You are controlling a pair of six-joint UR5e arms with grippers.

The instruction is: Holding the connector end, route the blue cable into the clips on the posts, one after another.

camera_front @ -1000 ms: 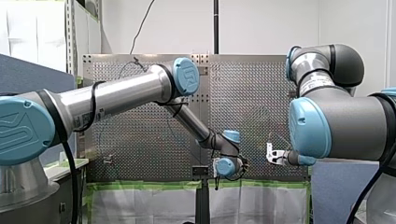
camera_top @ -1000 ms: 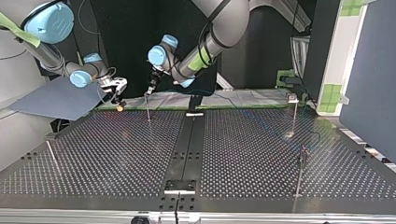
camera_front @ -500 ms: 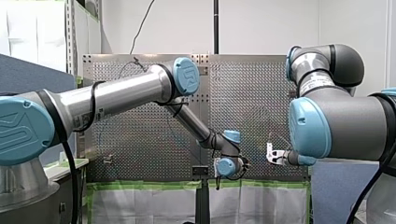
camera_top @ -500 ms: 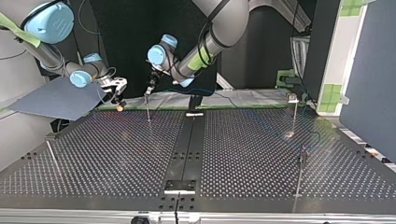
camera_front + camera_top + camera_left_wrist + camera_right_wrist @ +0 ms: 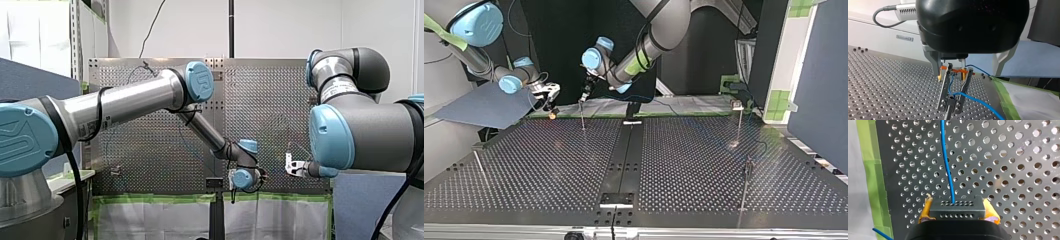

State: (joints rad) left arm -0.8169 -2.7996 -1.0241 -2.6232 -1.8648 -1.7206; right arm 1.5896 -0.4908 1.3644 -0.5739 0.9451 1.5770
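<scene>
Fingers of my left gripper wide open around the clip at the top of a thin post, near the far edge of the desk in the top view. Blue cable led from the black connector to this clip, then down and away past one finger. Connector itself clenched between the yellow pads of my right gripper, above the desk edge with the green tape. Around: a grey-blue sheet behind my right gripper, two upright posts at the top view's right, a leaning post at its left, all well apart from the work. In the front view, little seen of the work behind the big arm joints. Compared with half a second before, no visible change of place.
</scene>
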